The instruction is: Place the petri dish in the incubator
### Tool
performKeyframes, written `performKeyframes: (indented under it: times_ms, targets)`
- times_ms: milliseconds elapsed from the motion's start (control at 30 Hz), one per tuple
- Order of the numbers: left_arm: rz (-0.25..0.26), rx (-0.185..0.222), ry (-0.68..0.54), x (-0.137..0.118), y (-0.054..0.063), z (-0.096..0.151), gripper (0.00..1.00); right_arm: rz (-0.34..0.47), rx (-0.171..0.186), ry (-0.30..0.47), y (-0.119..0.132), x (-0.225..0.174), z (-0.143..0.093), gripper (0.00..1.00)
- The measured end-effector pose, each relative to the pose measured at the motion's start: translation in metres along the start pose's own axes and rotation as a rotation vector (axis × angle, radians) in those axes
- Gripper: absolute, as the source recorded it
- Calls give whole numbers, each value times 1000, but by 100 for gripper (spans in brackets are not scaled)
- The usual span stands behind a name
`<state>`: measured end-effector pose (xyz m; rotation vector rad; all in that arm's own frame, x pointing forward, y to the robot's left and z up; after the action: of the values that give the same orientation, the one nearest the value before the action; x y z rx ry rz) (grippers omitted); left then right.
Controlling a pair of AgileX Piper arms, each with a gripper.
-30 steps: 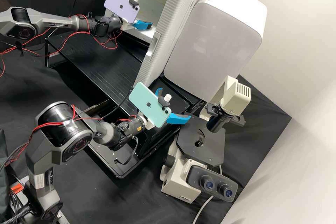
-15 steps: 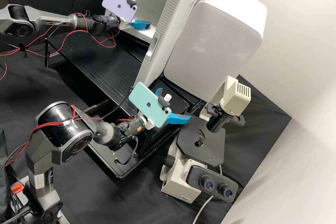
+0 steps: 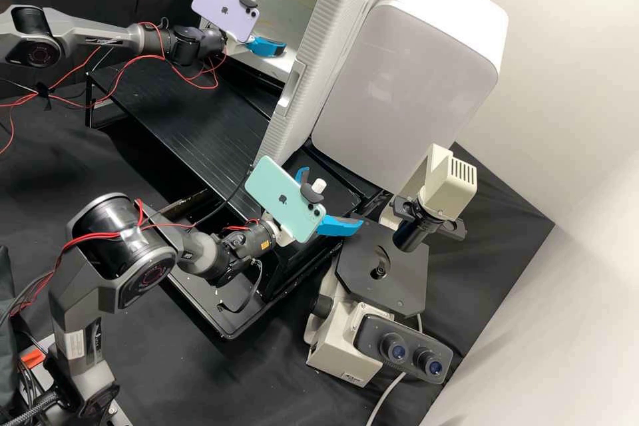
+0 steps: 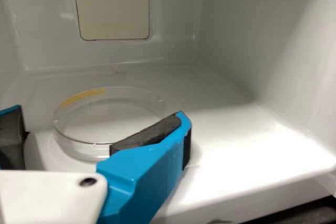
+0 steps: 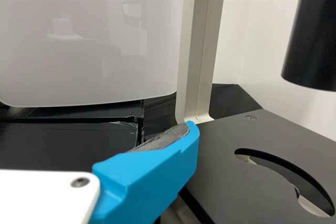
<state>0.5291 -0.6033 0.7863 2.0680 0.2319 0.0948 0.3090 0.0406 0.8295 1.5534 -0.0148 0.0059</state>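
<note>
The petri dish (image 4: 107, 119) lies flat on the white floor of the incubator (image 4: 236, 129), near its front edge. The left hand (image 4: 97, 119) has its fingers apart, one on each side of the dish, so it does not clamp the dish.

We think the main danger is in pulling this hand out. The dark pad (image 4: 147, 135) of one finger stands just beside the rim, and we cannot tell if it touches. If it touches, a slanted pull could drag the dish toward the front edge and tip it off. A lifted finger could also catch the rim.

The left arm (image 3: 100, 36) stretches almost level to the open front of the incubator, with the hand at the doorway. The right hand (image 3: 341, 225) hangs low over the edge of the microscope (image 3: 379, 279), well apart from the dish. We cannot tell whether it is apart or together.
</note>
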Motion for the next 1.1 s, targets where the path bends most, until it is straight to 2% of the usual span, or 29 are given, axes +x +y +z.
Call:
performKeyframes:
  times_ms: [100, 133, 433, 600, 767, 867, 933, 1000, 1100]
  targets:
    - [-11, 8, 4, -4, -1, -2, 100, 0, 0, 0, 0, 0, 0, 100]
    - [-12, 22, 4, -6, 0, -3, 100, 0, 0, 0, 0, 0, 0, 100]
    - [10, 63, -33, -28, -9, -3, 100, 0, 0, 0, 0, 0, 0, 100]
    - [18, 86, -97, -54, -18, 5, 100, 0, 0, 0, 0, 0, 0, 100]
    - [16, 154, -179, -92, -31, 11, 100, 0, 0, 0, 0, 0, 0, 100]
    - [63, 210, -214, -120, -35, 11, 100, 0, 0, 0, 0, 0, 0, 100]
    - [119, 242, -232, -142, -34, 6, 100, 0, 0, 0, 0, 0, 0, 100]
    - [170, 248, -246, -159, -30, 3, 100, 0, 0, 0, 0, 0, 0, 100]
    - [229, 232, -264, -184, -30, -8, 100, 0, 0, 0, 0, 0, 0, 100]
